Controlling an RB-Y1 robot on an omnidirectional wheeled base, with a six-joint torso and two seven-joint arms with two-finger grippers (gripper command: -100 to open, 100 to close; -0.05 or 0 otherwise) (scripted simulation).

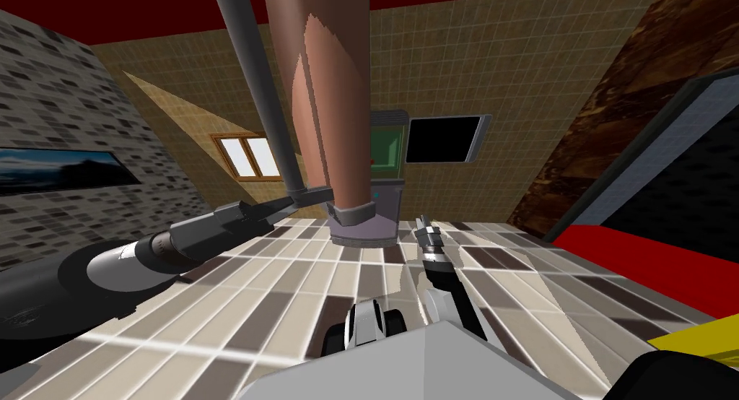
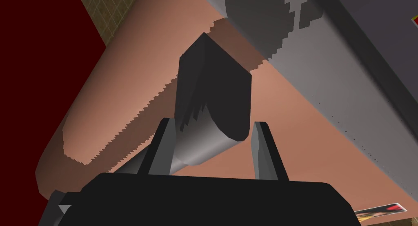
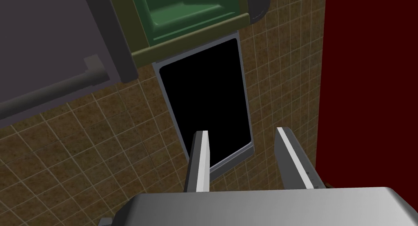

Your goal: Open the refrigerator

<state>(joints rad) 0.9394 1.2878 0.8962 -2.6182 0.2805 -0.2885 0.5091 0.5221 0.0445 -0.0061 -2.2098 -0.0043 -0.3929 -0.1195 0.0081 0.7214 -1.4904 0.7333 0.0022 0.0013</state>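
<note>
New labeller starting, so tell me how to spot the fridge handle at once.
Find the tall pinkish-brown refrigerator door in the middle of the head view. Beside it runs the handle, a long bar whose lower end the left gripper straddles. Unlike the broad door, it is thin and grey.

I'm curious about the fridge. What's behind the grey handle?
Right behind the handle, which sits between the open left gripper's fingers, is the pinkish door. The door covers whatever lies behind it, so that can't be seen.
</note>
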